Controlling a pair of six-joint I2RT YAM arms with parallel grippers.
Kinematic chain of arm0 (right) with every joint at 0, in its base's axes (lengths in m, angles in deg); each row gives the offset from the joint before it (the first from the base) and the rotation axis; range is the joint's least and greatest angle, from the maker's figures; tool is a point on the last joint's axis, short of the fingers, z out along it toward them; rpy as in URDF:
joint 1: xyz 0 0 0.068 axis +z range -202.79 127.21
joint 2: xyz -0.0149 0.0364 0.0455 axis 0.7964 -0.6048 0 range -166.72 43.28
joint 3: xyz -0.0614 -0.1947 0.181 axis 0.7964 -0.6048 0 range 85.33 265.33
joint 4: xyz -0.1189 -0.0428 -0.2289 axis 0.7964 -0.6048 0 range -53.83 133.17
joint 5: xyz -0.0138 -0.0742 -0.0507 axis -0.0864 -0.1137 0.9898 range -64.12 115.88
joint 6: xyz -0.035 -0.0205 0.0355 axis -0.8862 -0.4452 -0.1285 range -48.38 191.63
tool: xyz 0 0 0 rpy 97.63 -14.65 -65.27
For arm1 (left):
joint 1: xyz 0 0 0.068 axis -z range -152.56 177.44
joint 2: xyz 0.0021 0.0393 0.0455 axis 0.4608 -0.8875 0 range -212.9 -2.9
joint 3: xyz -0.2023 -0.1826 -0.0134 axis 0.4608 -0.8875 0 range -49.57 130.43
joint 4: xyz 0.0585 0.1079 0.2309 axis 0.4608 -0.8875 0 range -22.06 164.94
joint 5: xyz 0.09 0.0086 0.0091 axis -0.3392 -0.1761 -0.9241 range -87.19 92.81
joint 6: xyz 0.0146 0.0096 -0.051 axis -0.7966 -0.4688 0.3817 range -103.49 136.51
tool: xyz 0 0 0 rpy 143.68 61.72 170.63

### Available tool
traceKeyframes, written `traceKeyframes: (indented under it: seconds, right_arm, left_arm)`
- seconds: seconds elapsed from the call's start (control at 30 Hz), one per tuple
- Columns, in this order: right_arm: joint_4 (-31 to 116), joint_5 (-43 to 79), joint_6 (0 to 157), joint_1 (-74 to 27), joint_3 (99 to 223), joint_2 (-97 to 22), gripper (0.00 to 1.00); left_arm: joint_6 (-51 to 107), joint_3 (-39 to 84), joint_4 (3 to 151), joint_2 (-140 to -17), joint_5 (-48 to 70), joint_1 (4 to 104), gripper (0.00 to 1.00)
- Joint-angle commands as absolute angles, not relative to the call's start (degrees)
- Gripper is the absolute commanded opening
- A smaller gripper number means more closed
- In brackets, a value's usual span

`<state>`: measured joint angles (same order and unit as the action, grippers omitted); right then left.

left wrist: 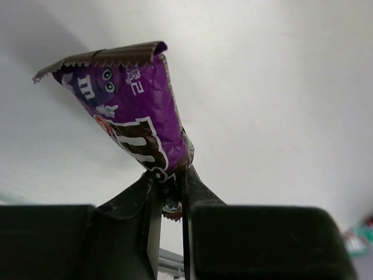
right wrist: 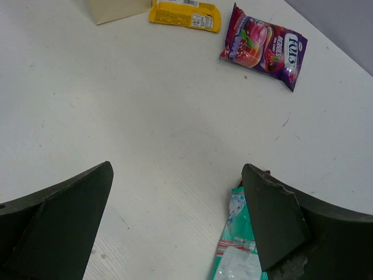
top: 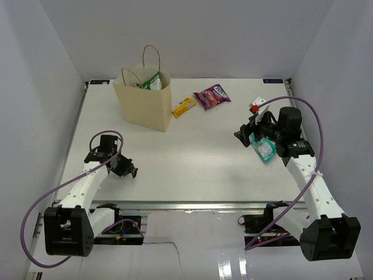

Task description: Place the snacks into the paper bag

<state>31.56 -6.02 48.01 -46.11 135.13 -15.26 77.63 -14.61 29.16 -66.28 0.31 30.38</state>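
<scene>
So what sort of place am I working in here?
Probably a lab robot cell: plain white walls boxing in a white table, two arms bolted at its near edge, a paper bag and snacks staged.

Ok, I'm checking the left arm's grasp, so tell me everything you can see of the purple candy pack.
The purple candy pack is a small flat pouch of glossy, crinkled wrapper, purple with white lettering and cartoon eyes, with a brown serrated seal along its curled top edge. In the left wrist view it stands tilted, wide end up and leaning left. Its narrow lower end is pinched in the shut left gripper; nothing else touches it.
</scene>
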Motion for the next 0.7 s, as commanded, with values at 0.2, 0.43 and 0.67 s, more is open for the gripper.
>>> traceKeyframes:
  seconds: [0.2, 0.43, 0.67]
  right_arm:
    - [29.29, -6.02, 47.19, -48.57, 133.23, -13.32, 0.96]
    - [29.20, -6.11, 47.54, -48.92, 133.14, -13.05, 0.96]
    - [29.20, -6.11, 48.42, -49.01, 132.79, -12.09, 0.96]
  left_arm:
    - [59.40, 0.33, 66.22, -58.88, 32.41, 30.86, 0.00]
    - [61.15, 24.32, 73.53, -71.61, 36.56, 34.47, 0.00]
    - [65.63, 41.29, 68.20, -85.50, 22.70, 35.88, 0.00]
